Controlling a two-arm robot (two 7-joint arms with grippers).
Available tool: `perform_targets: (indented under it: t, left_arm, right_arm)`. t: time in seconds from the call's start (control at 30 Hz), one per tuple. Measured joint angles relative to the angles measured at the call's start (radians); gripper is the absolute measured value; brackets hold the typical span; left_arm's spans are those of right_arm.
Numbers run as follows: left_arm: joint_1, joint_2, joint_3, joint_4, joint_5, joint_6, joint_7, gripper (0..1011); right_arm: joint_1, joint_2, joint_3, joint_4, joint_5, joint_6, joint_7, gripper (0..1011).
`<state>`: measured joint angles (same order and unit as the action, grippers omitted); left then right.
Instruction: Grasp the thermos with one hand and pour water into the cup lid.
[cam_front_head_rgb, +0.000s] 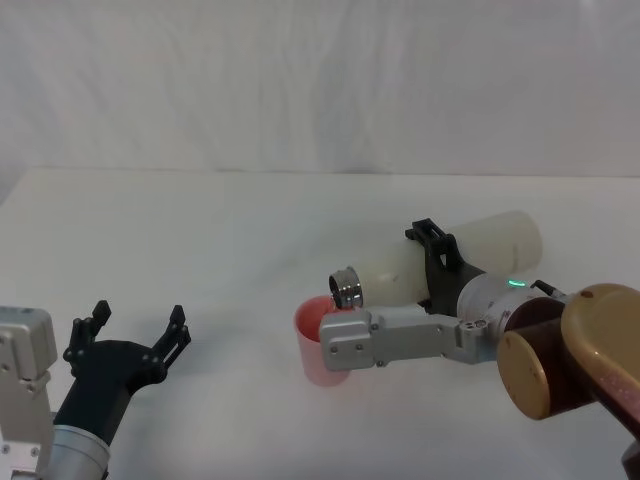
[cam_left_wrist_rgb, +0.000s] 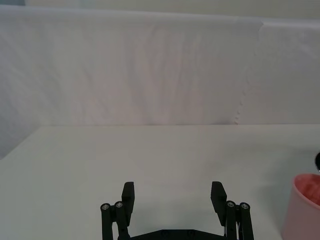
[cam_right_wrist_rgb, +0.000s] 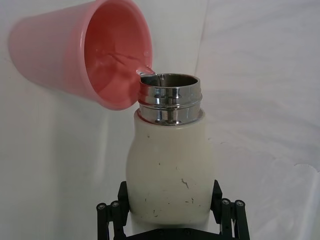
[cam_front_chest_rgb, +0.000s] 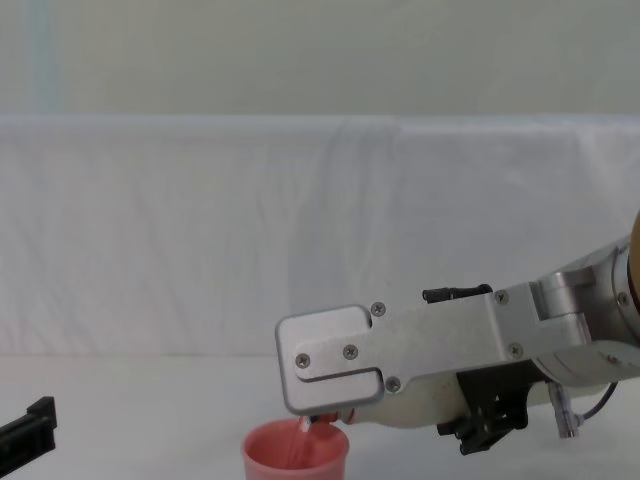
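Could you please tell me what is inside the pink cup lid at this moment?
Water streams from the thermos neck into the cup lid, wetting its inner wall; its bottom is not fully visible.

A plain white table (cam_front_head_rgb: 200, 230) spreads from the near edge to the far side of the scene, where it meets a pale white cloth backdrop (cam_front_head_rgb: 300, 80) hanging across the whole width from left to right, faintly creased with soft vertical folds along its length.
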<state>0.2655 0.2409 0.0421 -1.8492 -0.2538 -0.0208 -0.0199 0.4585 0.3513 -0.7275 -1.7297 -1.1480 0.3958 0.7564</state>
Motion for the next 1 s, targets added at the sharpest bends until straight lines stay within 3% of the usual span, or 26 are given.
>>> perform_targets:
  t: [0.63,0.8,1.0]
  left_arm:
    - [0.0,0.0,0.0,0.0,0.0,0.0,0.0,1001]
    - [0.0,0.0,0.0,0.0,0.0,0.0,0.0,1001]
    - [0.0,0.0,0.0,0.0,0.0,0.0,0.0,1001]
  right_arm:
    - [-0.018,0.003,0.022,-0.014,0.02,-0.001,-0.026,960]
    - [-0.039,0.002,0.047,-0.032,0.05,0.0,-0.056,960]
    - [-0.091,-0.007,0.103,-0.065,0.12,0.003,-0.114,959]
